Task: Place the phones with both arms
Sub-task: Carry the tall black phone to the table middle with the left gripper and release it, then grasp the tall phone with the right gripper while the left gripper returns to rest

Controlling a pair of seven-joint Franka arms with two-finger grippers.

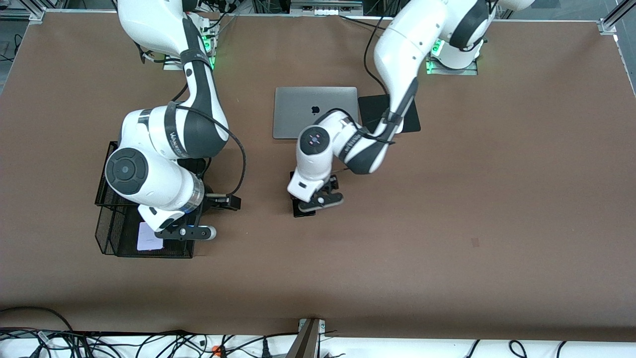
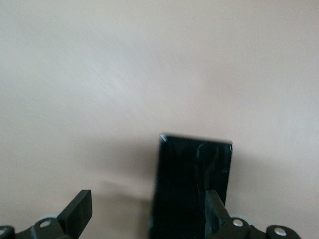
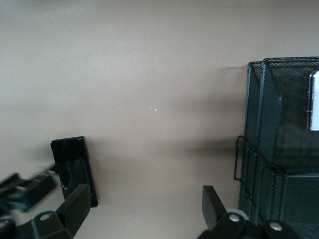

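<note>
A black phone [image 1: 302, 210] lies flat on the brown table, nearer to the front camera than the silver laptop. My left gripper [image 1: 322, 200] hovers just over it, open. In the left wrist view the black phone [image 2: 192, 179] lies between the spread fingers, close against one finger [image 2: 215, 211], and the left gripper [image 2: 147, 214] grips nothing. A white-lavender phone [image 1: 149, 236] rests inside the black mesh tray [image 1: 117, 221]. My right gripper [image 1: 186, 232] hangs open and empty at that tray's edge. The right wrist view shows the right gripper [image 3: 145, 206], the tray [image 3: 271, 149] and the black phone [image 3: 75, 159].
A closed silver laptop [image 1: 303, 112] sits mid-table toward the robots' bases, with a black mat [image 1: 375, 112] beside it under the left arm. The mesh tray stands toward the right arm's end of the table. Cables run along the table's edge nearest the front camera.
</note>
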